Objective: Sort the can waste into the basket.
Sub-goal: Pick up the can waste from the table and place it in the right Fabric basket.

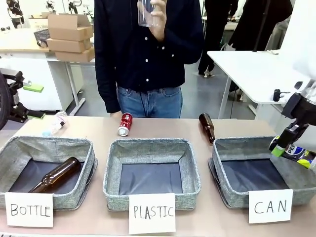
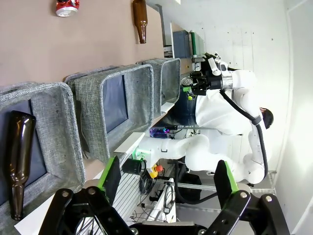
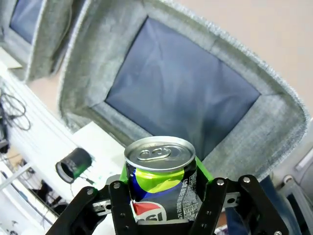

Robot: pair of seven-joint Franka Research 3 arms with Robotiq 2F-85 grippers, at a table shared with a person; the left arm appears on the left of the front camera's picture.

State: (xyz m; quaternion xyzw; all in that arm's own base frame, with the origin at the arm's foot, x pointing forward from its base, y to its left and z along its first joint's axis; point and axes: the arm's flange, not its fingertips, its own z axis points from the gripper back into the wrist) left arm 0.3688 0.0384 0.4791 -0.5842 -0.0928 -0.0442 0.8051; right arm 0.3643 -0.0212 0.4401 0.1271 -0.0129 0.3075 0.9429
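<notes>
Found right gripper (image 3: 164, 172) clamped shut on the dark blue-black can (image 3: 161, 188), green pads pressed to both sides, pull-tab top facing the wrist camera. Placed that can in the front view at the table's right side, tilted, hanging over the right-hand rim of the CAN basket (image 1: 234, 195) and clear of the fabric. Looked down past the can in the right wrist view onto the basket's dark floor directly beneath.

Noted left gripper (image 2: 167, 178) with jaws spread wide, gripping nothing, parked off the table's left end near the BOTTLE bin (image 1: 69, 197).

Logged red can (image 1: 125, 124) lying on its side on bare tabletop just beyond the PLASTIC bin (image 1: 150, 190), near the far edge in front of the person (image 1: 148, 59), well apart from the CAN basket.

Marked one brown bottle (image 1: 207, 127) lying on the table just behind the CAN basket's far-left corner. Marked a second brown bottle (image 1: 55, 175) lying slantwise inside the BOTTLE bin. Spotted a clear plastic bottle (image 1: 54, 123) on the table behind that same bin.

Observed the person standing at the far side, one hand (image 1: 157, 22) raised high, wrapped round a clear plastic container (image 1: 144, 12)
</notes>
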